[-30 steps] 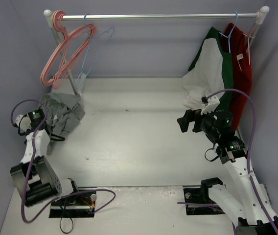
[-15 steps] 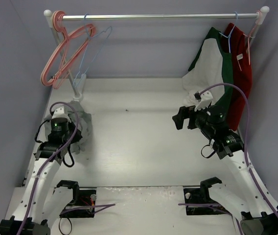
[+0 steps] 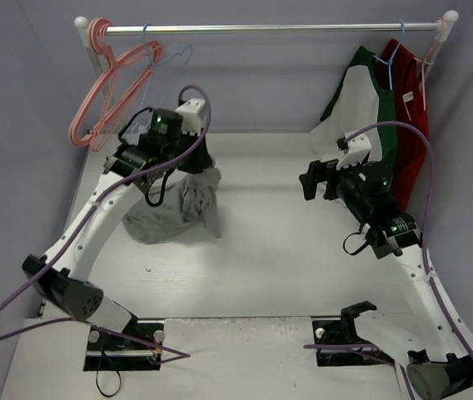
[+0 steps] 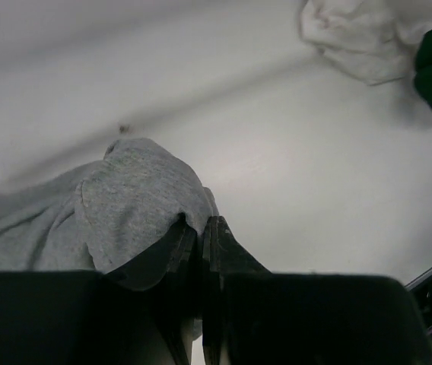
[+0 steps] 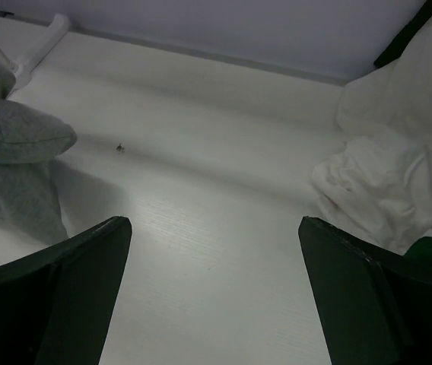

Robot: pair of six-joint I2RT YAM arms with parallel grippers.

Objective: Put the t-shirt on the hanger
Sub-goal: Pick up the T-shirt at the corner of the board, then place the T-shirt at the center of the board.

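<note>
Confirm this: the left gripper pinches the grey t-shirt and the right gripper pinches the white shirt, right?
No. The left gripper pinches the grey t-shirt, but the right gripper is open and empty, clear of the white shirt; the right wrist view shows it.

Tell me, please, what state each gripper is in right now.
Left gripper: shut on the t-shirt.
Right gripper: open, holding nothing.

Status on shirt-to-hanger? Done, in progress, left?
Done: the left gripper is clamped on the t-shirt. In hand: the lift, one end raised, the rest lying on the table. Left: the hanger hangs bare on the rail, the right gripper is open and empty, threading not started.
</note>
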